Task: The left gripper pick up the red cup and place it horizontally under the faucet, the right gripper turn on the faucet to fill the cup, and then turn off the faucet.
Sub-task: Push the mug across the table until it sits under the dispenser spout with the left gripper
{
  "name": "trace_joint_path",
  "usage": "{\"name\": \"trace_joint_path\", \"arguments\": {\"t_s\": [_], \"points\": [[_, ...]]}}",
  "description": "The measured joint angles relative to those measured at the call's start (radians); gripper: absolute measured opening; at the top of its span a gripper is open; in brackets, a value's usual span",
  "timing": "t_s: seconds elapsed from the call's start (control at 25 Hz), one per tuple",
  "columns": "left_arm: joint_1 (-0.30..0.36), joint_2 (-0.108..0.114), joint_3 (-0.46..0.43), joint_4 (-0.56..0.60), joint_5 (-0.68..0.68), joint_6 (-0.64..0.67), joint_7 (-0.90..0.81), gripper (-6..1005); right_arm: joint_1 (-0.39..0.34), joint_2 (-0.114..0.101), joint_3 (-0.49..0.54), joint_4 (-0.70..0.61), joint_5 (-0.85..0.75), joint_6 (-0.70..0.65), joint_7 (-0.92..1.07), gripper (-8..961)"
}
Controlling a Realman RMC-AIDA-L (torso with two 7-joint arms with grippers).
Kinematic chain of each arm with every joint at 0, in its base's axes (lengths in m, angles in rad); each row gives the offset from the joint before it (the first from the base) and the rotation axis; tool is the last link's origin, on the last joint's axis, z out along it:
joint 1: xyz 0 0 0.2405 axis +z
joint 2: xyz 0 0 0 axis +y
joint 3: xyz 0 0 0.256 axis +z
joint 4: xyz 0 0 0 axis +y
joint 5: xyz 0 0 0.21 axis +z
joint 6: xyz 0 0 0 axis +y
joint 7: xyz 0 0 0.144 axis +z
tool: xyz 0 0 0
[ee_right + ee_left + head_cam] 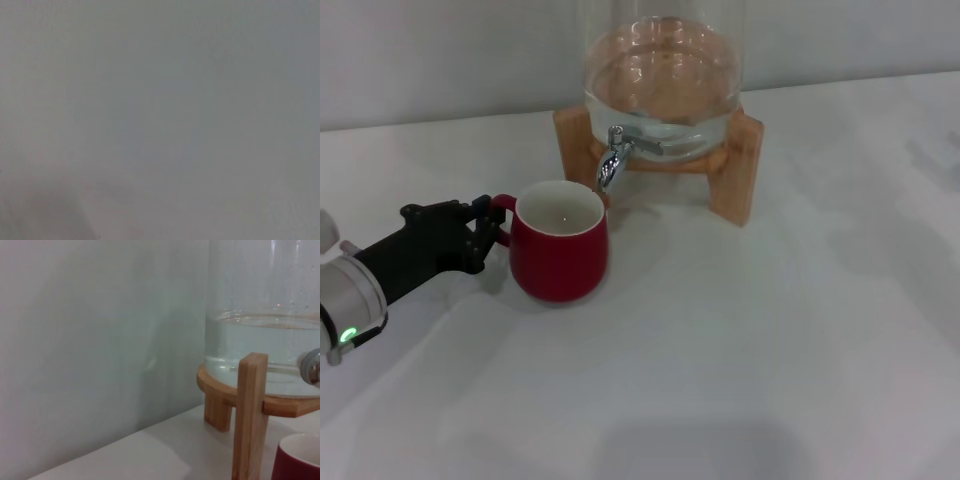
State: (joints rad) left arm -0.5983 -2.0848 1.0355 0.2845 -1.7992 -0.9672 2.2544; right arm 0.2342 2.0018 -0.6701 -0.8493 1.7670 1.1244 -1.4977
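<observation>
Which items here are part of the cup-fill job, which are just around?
Job:
- red cup, upright near the faucet spout
- faucet
- glass water dispenser
- left claw, at the cup's handle

Just around:
- wooden stand
- white table

The right claw is not in view.

The left pincer reaches forward low from the left (green wrist light showing).
</observation>
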Motion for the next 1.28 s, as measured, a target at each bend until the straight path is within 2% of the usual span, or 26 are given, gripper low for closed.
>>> {"name": "trace_joint_path", "arguments": {"t_s": [0.4, 0.92, 1.28], "points": [[-0.031, 0.000, 0.083, 0.007, -0.001, 0.033, -0.076, 149, 0.003, 0.000, -0.002, 0.000, 0.000, 0.001, -0.001, 783], [-0.056, 0.002, 0.112, 0.008, -0.001, 0.037, -0.101, 150, 0.002, 0.000, 0.001, -0.001, 0.000, 0.008, -0.001, 783], [-0.081, 0.002, 0.164, 0.008, -0.001, 0.080, -0.132, 149, 0.000, 0.000, 0.006, 0.006, 0.000, 0.013, -0.001, 783]]}}
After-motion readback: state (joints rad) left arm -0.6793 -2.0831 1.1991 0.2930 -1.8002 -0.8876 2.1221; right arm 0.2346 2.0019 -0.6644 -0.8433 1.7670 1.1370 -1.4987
